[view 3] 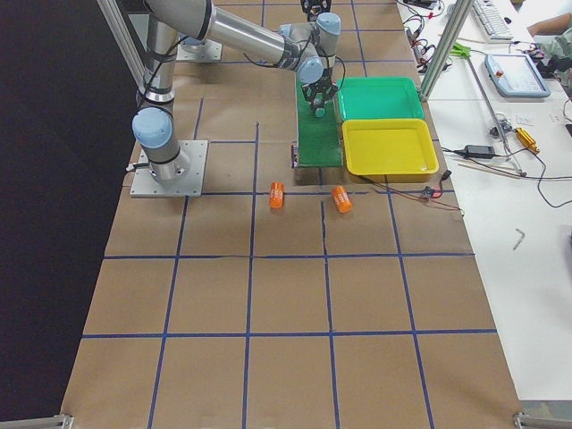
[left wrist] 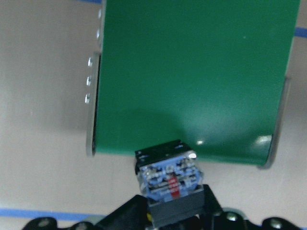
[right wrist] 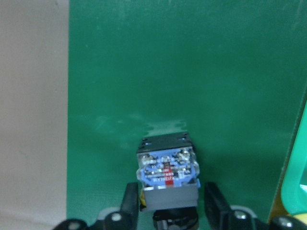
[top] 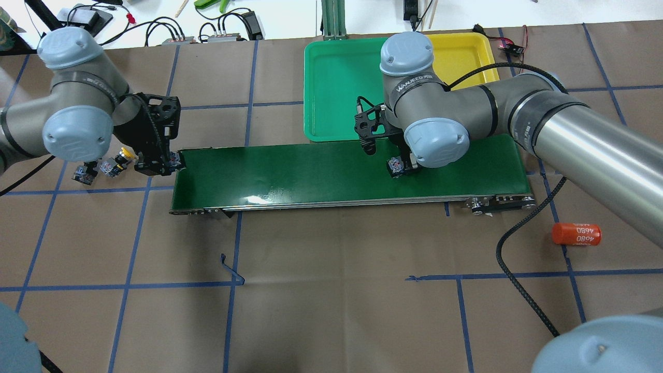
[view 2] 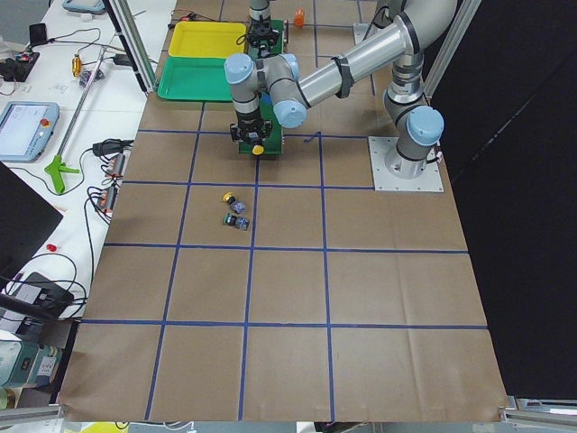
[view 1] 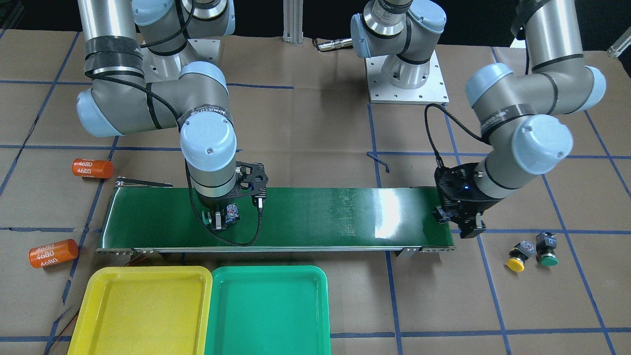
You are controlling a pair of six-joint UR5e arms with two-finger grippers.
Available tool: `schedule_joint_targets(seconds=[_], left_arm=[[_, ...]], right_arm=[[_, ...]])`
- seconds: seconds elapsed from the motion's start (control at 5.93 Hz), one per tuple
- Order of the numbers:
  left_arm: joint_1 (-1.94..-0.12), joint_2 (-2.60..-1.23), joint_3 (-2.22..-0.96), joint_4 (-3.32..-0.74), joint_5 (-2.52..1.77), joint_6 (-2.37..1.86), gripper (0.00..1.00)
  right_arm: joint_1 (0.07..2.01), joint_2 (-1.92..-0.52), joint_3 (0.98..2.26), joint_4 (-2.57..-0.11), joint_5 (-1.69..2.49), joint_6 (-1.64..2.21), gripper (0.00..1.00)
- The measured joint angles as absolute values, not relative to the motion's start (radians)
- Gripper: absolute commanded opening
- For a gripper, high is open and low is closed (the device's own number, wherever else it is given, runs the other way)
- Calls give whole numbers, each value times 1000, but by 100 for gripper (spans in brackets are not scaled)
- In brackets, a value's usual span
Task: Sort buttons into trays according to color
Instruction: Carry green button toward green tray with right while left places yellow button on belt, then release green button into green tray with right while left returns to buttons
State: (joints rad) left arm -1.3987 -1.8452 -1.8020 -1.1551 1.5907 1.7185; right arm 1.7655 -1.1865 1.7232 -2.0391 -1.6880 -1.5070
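The right gripper (view 1: 223, 219) is closing on a button (right wrist: 166, 175). Its fingers sit either side of the black body, and the grey-blue block faces the wrist camera. The cap is hidden, so its colour cannot be told. The gripper hangs low over the belt (view 1: 320, 212). The yellow tray (view 1: 143, 315) and green tray (view 1: 268, 315) lie just past the belt's edge from it, both bare (a short carry either way). That, I judge, is why this arm works this end: it takes what the belt brings and sorts it.

The left gripper (view 1: 463, 224) is closed on a second button (left wrist: 168, 177), held right at the lip of the belt's other end. The left side view shows a spot of yellow under it, probably the cap. The trays are well apart from this gripper, so the button looks set to be laid on the belt. On the paper near its outer side, a yellow-capped button (view 1: 520, 256) and a green-capped button (view 1: 547, 250) lie close together.
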Motion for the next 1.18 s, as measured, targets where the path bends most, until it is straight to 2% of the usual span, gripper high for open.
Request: schedule_joint_targets(seconds=[0.17, 0.34, 0.51, 0.84, 1.18], left_arm=[[-1474, -1844, -1815, -1156, 1590, 1728, 19], [-1513, -1850, -1821, -1151, 1592, 1731, 89], [-1524, -1857, -1822, -1146, 1593, 1729, 95], [-1516, -1855, -1816, -1149, 1593, 1706, 95], [-1427, -1826, -1801, -1157, 1589, 1654, 96]], right_arm=[[1731, -1206, 1740, -2041, -1694, -1544, 11], [1699, -1233, 1744, -2040, -1700, -1588, 12], [1681, -1265, 1733, -2042, -1702, -1605, 12], [1680, -1262, 1639, -2053, -1673, -1585, 12], [1720, -1157, 1578, -2203, -1597, -1513, 16]])
